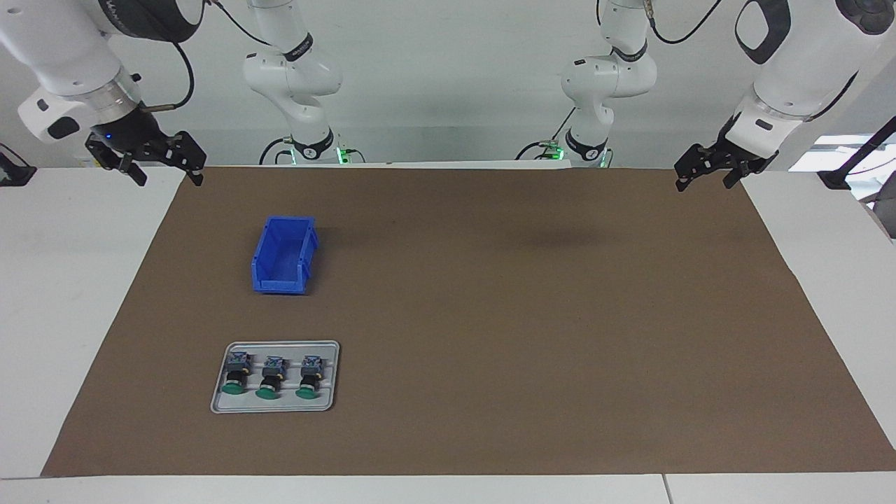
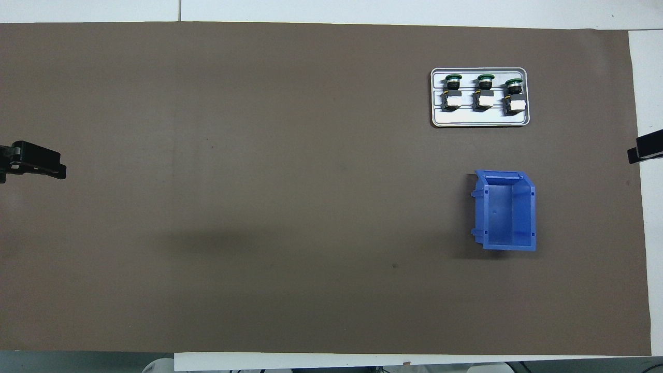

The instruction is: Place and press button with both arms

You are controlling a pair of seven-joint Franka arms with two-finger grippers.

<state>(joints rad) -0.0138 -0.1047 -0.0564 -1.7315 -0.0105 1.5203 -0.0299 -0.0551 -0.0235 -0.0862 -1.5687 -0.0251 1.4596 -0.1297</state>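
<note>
Three green-capped buttons (image 1: 236,374) (image 1: 271,378) (image 1: 309,376) lie on their sides in a row on a grey tray (image 1: 280,408), toward the right arm's end of the table. In the overhead view the buttons (image 2: 484,92) rest on the same tray (image 2: 479,122), caps pointing away from the robots. My right gripper (image 1: 168,176) hangs open and empty near the middle of the brown mat's edge at its own end. My left gripper (image 1: 703,185) hangs open and empty near the middle of the mat's other end. Both arms wait, well apart from the buttons.
An empty blue bin (image 1: 283,259) (image 2: 505,210) stands on the brown mat (image 1: 525,315), nearer to the robots than the tray. White table surface (image 1: 63,280) borders the mat at both ends.
</note>
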